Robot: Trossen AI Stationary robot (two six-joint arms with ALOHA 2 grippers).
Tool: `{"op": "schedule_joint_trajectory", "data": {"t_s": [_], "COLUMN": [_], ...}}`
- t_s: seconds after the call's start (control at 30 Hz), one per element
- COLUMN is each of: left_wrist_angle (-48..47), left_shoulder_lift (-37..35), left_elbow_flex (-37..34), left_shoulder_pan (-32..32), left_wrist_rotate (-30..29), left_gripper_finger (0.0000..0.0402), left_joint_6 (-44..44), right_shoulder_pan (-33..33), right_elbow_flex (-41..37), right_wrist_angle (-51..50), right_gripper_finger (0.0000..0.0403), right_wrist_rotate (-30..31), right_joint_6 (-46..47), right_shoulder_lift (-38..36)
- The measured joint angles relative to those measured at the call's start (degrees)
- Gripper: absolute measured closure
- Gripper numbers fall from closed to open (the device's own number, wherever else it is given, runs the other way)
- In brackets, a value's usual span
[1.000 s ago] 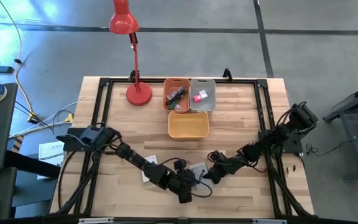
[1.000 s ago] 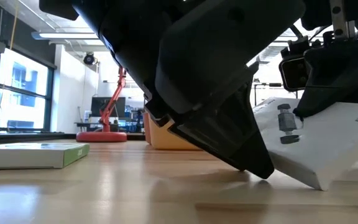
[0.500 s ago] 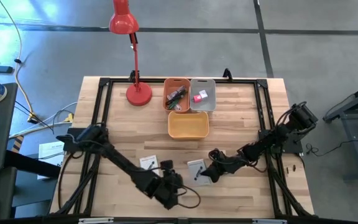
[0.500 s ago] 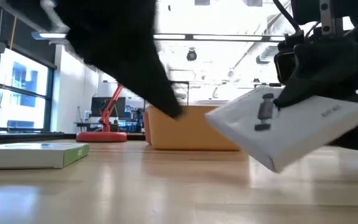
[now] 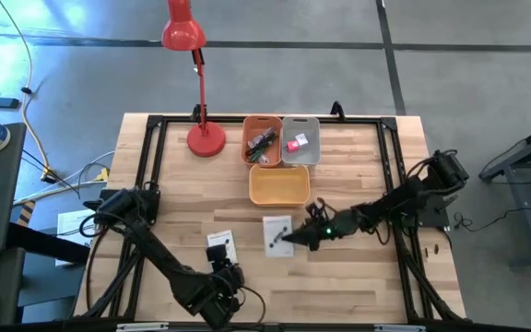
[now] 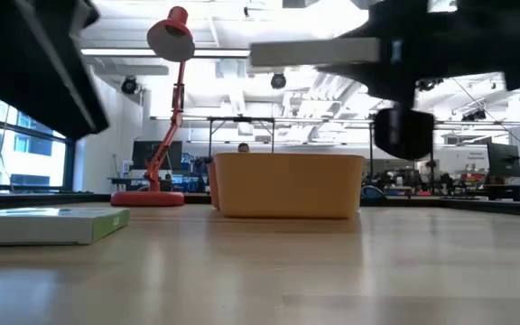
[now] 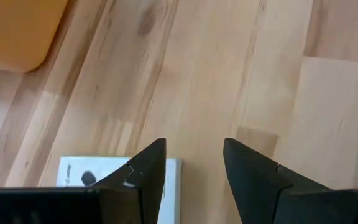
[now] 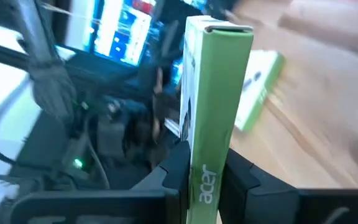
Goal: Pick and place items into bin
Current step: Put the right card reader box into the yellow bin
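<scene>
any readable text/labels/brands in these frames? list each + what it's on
"acer": on the green edge of the white box clamped in the right gripper, read in the right wrist view.
Black marks on that box's white face in the high view: too small to read.
Second white box lying on the table: dark print, too small to read.
Low view: nothing legible on its green edge.
Bins, lamp: no text visible.
</scene>
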Motion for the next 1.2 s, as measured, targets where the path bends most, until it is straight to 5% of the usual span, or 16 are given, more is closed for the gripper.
{"op": "schedule_joint_trajectory", "data": {"t_s": [0.63,0.77,1.0,1.2], "left_wrist_angle": [-1.59,-1.64,-1.67,-1.67], "left_shoulder_lift": [0.00,0.00,0.00,0.00], "left_elbow_flex": [0.00,0.00,0.00,0.00], "left_shoulder_pan": [-1.77,-1.77,-1.77,-1.77], "left_wrist_rotate": [-2.06,-2.08,-3.19,-4.05], "left_gripper_finger": [0.0252,0.0252,0.0252,0.0252], "left_joint_6": [-6.12,-6.31,-6.39,-6.37], "right_shoulder_pan": [-18.49,-21.06,-25.49,-28.58], "right_elbow_flex": [0.06,0.06,0.06,0.06], "right_wrist_angle": [13.48,6.89,-19.30,-31.08], "right_gripper_finger": [0.0362,0.0360,0.0361,0.0358], "right_wrist_rotate": [-11.79,-13.60,-13.44,-13.26], "right_joint_6": [-4.94,-7.70,-13.98,-17.00], "right_shoulder_lift": [-4.96,-10.62,-22.04,-25.29]}}
